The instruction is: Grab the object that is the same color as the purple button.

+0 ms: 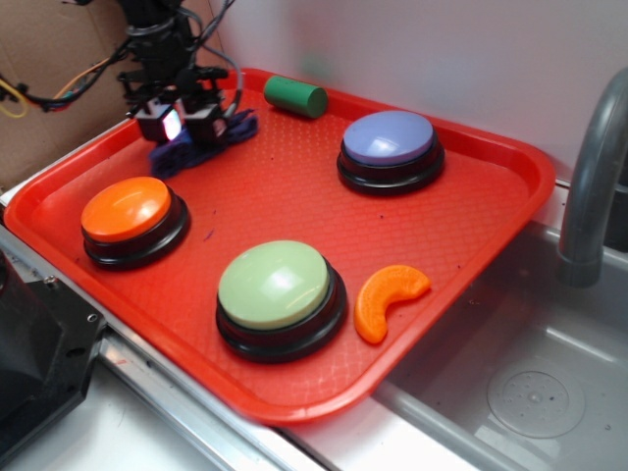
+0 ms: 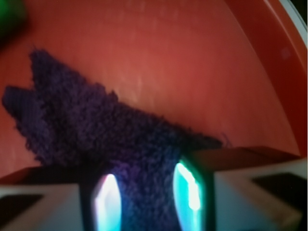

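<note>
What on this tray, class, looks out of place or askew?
Little stands out. The purple cloth lies crumpled at the back of the red tray, between the gripper fingers. The green cylinder lies on its side. The three buttons sit upright; nothing looks spilled or damaged.

Even, bright light fills the exterior view, with soft glare on the green button [image 1: 273,284]. The wrist view is blurry; the fingertips [image 2: 188,188] beside the lens glow.
</note>
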Robot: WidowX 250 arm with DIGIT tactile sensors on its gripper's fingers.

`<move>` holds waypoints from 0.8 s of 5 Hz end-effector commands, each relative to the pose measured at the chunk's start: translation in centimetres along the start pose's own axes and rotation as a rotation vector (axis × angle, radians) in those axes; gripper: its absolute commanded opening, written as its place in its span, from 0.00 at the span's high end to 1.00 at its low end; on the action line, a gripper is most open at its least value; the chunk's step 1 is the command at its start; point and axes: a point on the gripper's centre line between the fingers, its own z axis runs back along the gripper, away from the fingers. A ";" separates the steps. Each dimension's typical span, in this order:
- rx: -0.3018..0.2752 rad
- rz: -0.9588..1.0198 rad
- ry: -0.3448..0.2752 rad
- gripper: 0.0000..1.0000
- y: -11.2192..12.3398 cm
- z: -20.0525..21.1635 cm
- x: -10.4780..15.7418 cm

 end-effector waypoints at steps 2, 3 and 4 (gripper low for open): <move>0.071 -0.096 -0.185 0.00 -0.9 5.0 -2.0; 0.151 -0.196 -0.211 0.00 -0.9 2.8 -1.0; 0.165 -0.274 -0.244 0.00 -0.2 1.1 -0.4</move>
